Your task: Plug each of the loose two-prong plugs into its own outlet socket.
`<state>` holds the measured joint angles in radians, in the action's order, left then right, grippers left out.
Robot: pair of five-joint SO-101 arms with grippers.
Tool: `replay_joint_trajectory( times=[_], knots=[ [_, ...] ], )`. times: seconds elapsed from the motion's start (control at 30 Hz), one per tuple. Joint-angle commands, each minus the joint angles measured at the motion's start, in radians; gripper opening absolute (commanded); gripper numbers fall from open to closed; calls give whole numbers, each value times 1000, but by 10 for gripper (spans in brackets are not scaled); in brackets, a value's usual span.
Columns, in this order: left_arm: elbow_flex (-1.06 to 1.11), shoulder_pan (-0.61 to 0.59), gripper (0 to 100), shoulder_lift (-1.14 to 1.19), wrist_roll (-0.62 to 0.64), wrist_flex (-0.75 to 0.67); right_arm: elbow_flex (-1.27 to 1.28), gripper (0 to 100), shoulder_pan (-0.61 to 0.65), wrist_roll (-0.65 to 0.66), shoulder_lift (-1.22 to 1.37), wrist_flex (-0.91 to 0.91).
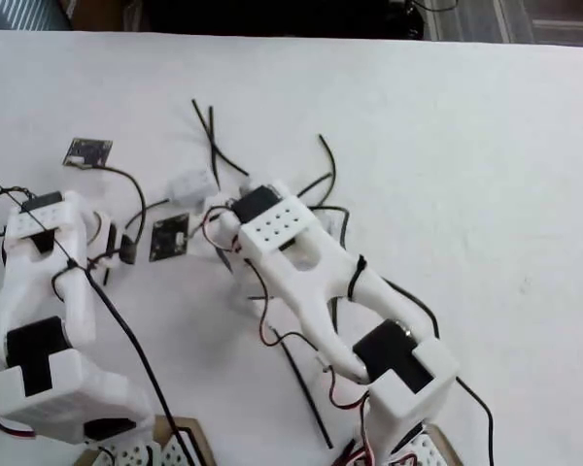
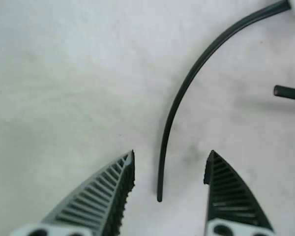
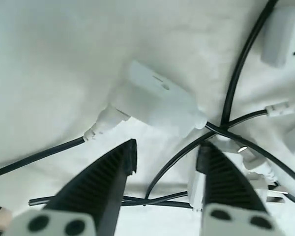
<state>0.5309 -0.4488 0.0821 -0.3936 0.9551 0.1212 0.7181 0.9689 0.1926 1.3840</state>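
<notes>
A white outlet socket with a plug (image 3: pixel 157 101) already in it lies on the table just beyond my right gripper (image 3: pixel 168 150), which is open with only crossing black cables (image 3: pixel 187 147) between its fingers. A white plug (image 3: pixel 285 34) lies farther off, and another rests against one finger, prongs showing. In the high view a white socket (image 1: pixel 192 183) lies just past the right arm's head (image 1: pixel 267 225). Two small black circuit boards (image 1: pixel 87 152) (image 1: pixel 170 236) lie between the arms. My left gripper (image 2: pixel 169 167) is open above the table, with the loose end of a black cable (image 2: pixel 160 191) between its fingers.
Loose black cables (image 1: pixel 214 136) spread over the middle of the white table (image 1: pixel 466 146). A black plug-like piece (image 1: pixel 128 248) lies beside the nearer board. The left arm (image 1: pixel 39 282) stands at the left edge. Cardboard pieces (image 1: pixel 189 437) sit at the front edge.
</notes>
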Motion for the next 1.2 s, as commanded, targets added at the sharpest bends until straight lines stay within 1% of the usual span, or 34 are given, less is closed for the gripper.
replay_joint_trajectory(
  times=[0.0,0.1,0.2,0.23,0.47,0.53,0.67,0.83,1.0,1.17],
  knots=[
    [-3,-15,234,-2,8,-12,-14,306,7,6,-39,4],
    [-3,-18,234,-2,8,-12,-14,302,30,20,4,4],
    [-3,-18,234,-2,8,-12,-15,302,47,110,45,2],
    [-3,-18,234,-2,8,-12,-15,302,48,123,53,-5],
    [-3,-19,234,-2,8,-12,-14,296,65,135,68,-77],
    [-3,-19,234,-2,8,-12,-14,253,68,143,68,-79],
    [-3,-19,234,-2,8,-12,3,133,68,216,68,-81],
    [-3,-19,234,-1,8,-12,100,113,68,253,65,-140],
    [-3,-19,234,-1,8,-12,92,18,65,245,48,-137],
    [-3,-19,234,-1,8,-12,87,19,62,245,-45,-104]
  ],
)
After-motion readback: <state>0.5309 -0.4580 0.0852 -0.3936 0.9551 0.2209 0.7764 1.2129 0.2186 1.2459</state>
